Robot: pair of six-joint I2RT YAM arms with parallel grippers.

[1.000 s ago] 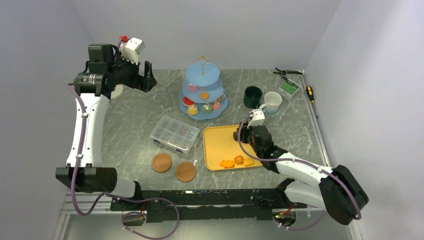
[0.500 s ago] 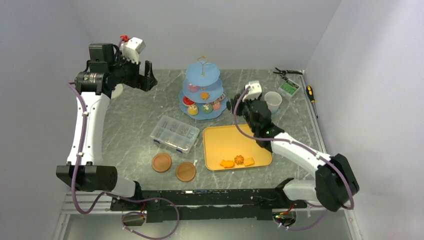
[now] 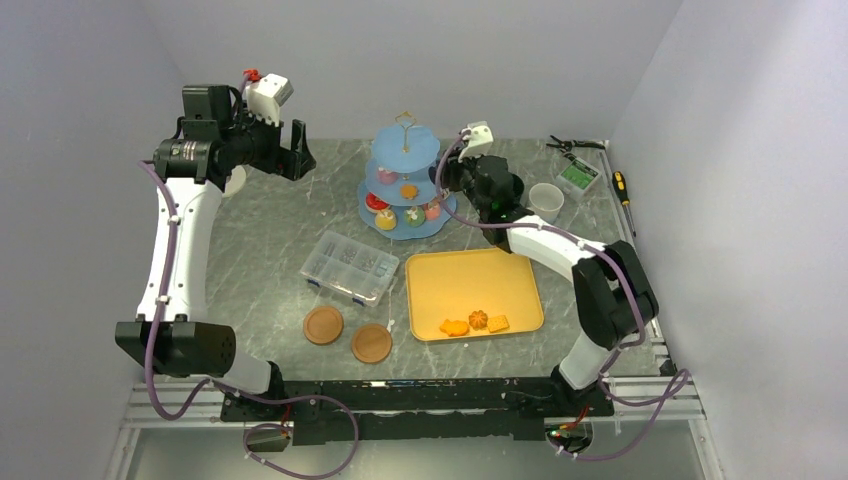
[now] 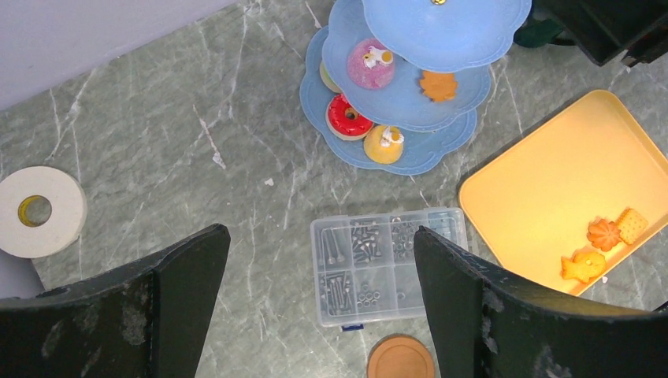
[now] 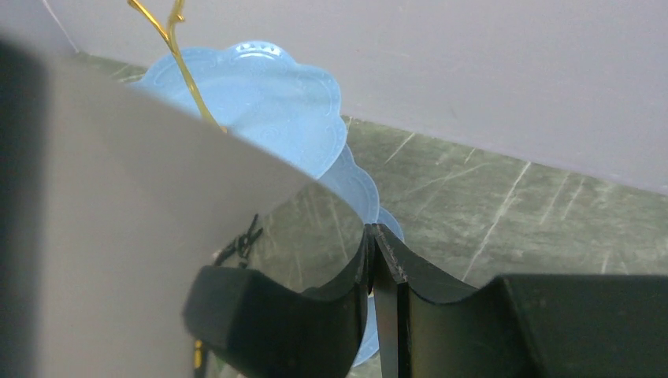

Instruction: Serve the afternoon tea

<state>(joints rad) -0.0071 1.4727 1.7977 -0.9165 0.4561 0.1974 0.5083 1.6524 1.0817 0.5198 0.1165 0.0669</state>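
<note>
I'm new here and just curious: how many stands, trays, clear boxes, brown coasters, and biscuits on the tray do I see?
Stand: 1
Tray: 1
Boxes: 2
Coasters: 2
Biscuits on tray: 3
Total: 9

My left arm [image 3: 180,240] stands tall from its base, the long link rising almost straight up and the elbow folded high, so the forearm runs forward. Its wrist tips the left gripper [image 3: 290,158] downward, jaws spread wide. My right arm [image 3: 560,248] is stretched far forward and to the left, raised and bent at the elbow. The right gripper [image 3: 450,180] points left. On the wrist camera its fingertips [image 5: 346,268] look close together, but I can't tell if they're clamped.
</note>
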